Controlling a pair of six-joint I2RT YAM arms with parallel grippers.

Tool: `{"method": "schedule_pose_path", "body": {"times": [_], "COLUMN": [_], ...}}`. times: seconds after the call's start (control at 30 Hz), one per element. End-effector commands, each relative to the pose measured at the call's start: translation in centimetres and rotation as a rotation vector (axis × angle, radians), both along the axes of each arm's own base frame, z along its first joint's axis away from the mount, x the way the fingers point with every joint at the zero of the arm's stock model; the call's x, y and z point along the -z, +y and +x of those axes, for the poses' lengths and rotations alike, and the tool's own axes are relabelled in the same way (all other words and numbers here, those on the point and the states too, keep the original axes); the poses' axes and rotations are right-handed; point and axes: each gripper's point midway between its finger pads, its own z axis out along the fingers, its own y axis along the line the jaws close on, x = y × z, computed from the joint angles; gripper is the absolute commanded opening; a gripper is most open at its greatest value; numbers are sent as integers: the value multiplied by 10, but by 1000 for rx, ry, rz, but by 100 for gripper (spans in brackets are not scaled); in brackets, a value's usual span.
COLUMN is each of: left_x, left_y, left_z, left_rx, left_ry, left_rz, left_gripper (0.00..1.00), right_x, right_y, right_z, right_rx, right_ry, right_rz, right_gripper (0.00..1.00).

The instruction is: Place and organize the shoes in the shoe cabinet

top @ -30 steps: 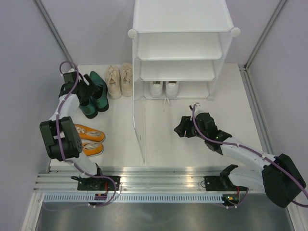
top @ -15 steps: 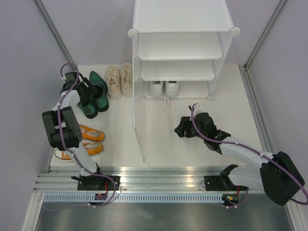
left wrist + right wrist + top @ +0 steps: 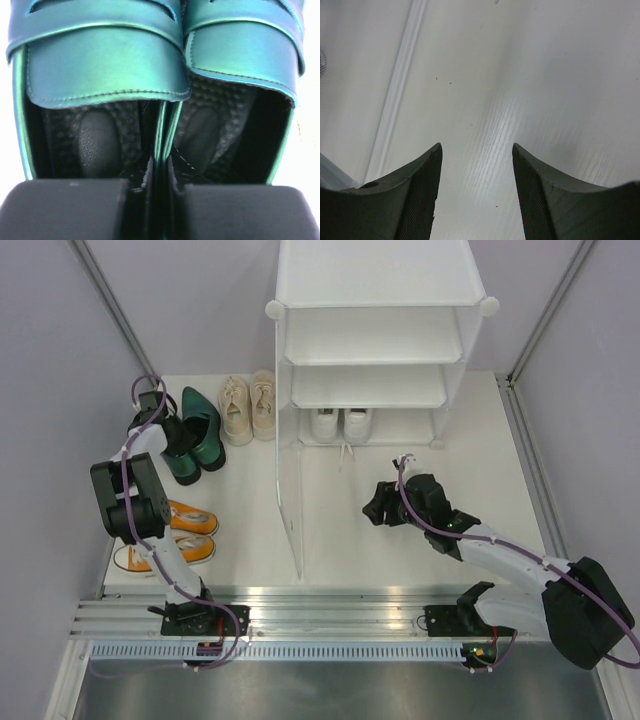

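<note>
Pinching the touching inner walls of both green heels (image 3: 105,65) between narrowed fingers, the left claw (image 3: 160,187) could lose one shoe on lifting, since thin walls offer little hold. The right claw (image 3: 475,190) hangs wide and empty; the cabinet (image 3: 375,390) stands between them.

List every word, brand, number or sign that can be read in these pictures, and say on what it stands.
None: no readable text in any view. The green heels, cream sneakers, orange sneakers, white sneakers and cabinet show no legible label or brand.
</note>
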Motion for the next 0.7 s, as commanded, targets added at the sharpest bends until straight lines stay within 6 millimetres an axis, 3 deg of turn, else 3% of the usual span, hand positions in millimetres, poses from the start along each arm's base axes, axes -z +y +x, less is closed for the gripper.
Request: {"method": "schedule_pose_path", "body": {"times": [0.0,0.03,0.13,0.17,0.2,0.27,0.3,0.43,0.5,0.6,0.63,0.67], "left_x": [-4,-9,-56,-74,-106,-138,-168,-223,-241,-276,-296,-340], "left_y": [-22,-23,-25,-26,-29,-28,-29,-31,-33,-49,-55,-73], "left_z": [1,0,0,0,-3,-11,-19,-40,-49,-64,-67,-84], "left_rx": [92,97,96,99,101,72,68,46,33,55,62,101], "left_ry": [4,-2,-95,-133,-200,-266,-332,-430,-471,-562,-607,-686], "left_rz": [-30,-35,1,35,55,75,89,111,107,50,31,21], "left_gripper": [2,2,2,2,2,2,2,2,2,2,2,2], "right_x": [-21,-23,-33,-36,-38,-44,-46,-56,-61,-67,-72,-81], "right_y": [1,1,4,5,4,4,4,-2,-3,-9,-13,-19], "right_z": [5,4,0,-2,-3,-4,-4,-10,-13,-20,-22,-26], "right_rx": [14,12,-13,-25,-25,-32,-30,-22,-17,-10,2,17], "right_ry": [-61,-67,-82,-89,-91,-100,-101,-112,-119,-124,-132,-144], "right_rz": [37,42,69,78,80,87,88,93,106,114,114,113], "right_gripper": [63,63,63,63,63,63,63,63,62,62,62,61]}}
